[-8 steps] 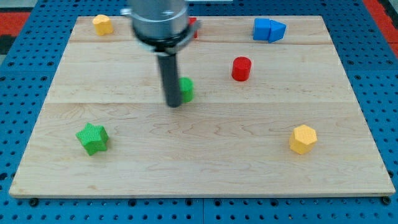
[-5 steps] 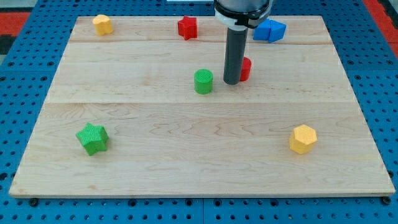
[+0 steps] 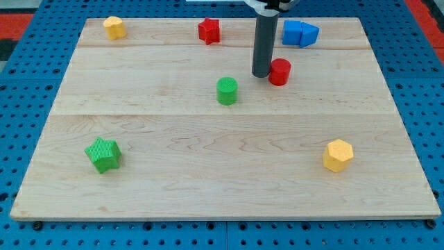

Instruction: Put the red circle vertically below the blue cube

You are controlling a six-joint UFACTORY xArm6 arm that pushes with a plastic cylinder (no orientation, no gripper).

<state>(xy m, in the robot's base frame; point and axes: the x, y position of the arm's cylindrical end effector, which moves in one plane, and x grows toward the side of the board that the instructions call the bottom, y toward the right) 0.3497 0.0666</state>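
Red circle [image 3: 279, 71] sits below and slightly left of the blue cube [image 3: 300, 32], with my tip [image 3: 261, 74] touching its left side. No pincer exists, only the bare rod. The push seems under way; a small rightward nudge looks needed.

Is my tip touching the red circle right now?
Touching, it seems: the camera view shows my tip pressed against the red circle's left edge, with no board visible between them.
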